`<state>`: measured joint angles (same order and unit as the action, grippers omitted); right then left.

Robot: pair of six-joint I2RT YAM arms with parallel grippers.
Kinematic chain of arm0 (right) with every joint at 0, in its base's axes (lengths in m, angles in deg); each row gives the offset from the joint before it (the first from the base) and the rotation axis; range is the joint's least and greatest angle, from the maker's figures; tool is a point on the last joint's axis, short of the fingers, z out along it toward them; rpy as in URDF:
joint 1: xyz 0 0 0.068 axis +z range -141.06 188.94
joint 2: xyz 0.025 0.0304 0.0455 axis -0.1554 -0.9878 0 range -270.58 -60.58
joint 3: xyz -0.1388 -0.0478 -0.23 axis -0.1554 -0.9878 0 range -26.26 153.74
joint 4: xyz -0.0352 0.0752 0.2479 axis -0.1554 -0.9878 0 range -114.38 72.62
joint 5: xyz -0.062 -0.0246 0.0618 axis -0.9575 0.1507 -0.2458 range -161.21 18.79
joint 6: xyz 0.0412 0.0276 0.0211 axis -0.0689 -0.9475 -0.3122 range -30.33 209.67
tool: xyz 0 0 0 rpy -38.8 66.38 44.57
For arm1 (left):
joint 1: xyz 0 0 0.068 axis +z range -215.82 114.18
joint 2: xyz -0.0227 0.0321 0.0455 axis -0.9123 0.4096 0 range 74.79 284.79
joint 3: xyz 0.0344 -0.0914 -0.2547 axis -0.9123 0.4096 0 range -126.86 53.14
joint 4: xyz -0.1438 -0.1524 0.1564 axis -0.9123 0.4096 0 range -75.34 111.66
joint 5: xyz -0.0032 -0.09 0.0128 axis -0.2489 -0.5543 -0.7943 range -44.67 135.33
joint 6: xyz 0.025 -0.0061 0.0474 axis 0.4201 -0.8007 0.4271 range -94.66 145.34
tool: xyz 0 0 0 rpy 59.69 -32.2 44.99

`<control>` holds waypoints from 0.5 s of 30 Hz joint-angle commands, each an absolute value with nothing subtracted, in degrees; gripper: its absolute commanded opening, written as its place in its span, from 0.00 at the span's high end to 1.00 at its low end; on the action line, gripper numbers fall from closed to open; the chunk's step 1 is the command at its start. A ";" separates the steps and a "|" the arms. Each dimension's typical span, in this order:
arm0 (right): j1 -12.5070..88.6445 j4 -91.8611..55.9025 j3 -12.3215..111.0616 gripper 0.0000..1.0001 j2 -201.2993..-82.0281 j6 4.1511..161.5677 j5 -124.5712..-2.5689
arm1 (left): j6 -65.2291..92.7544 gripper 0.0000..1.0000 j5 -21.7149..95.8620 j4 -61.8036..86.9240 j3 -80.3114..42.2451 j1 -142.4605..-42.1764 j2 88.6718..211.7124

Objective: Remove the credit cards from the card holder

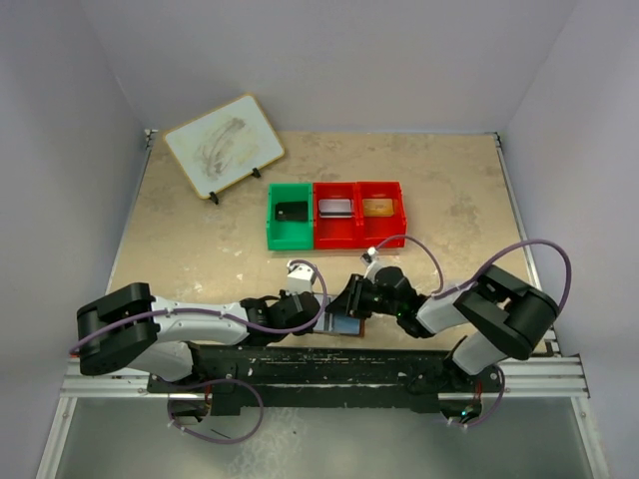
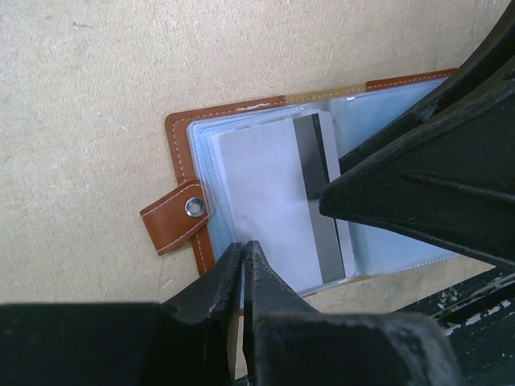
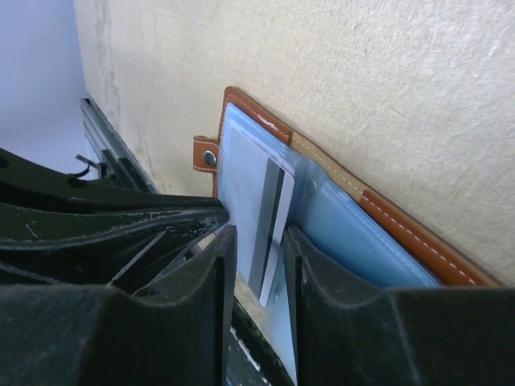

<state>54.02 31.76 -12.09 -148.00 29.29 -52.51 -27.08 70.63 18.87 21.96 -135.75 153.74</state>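
The brown leather card holder (image 1: 346, 323) lies open at the table's near edge, between my two grippers. Its pale blue sleeves and snap tab (image 2: 175, 217) show in the left wrist view. A white card with a grey stripe (image 2: 265, 189) sticks partly out of a sleeve. My left gripper (image 2: 243, 248) is shut, its tips at the holder's near edge over the sleeves. My right gripper (image 3: 259, 241) is open, its fingers on either side of the card's (image 3: 269, 213) edge, without clamping it. The holder's brown rim (image 3: 402, 229) runs along the table behind.
A green bin (image 1: 291, 215) with a dark item and two red bins (image 1: 337, 213) (image 1: 380, 210), each with a card-like item, stand mid-table. A small whiteboard on a stand (image 1: 224, 145) is at the back left. The metal rail (image 1: 329, 374) runs right in front of the holder.
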 commanded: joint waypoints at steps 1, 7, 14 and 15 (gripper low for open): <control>58.88 33.83 -13.83 0.69 -152.89 24.74 -55.43 | -26.42 1.00 68.54 21.70 23.68 -136.22 156.08; 58.95 45.75 -16.61 0.98 -154.54 21.50 -55.75 | -26.60 1.00 68.60 21.74 24.08 -136.39 156.19; 57.39 40.94 -17.51 1.00 -147.26 21.06 -56.92 | -26.75 1.00 69.84 24.05 23.67 -136.53 156.17; 56.02 39.91 -17.92 1.00 -145.54 22.06 -55.36 | -26.63 1.00 70.00 24.52 23.77 -136.49 156.25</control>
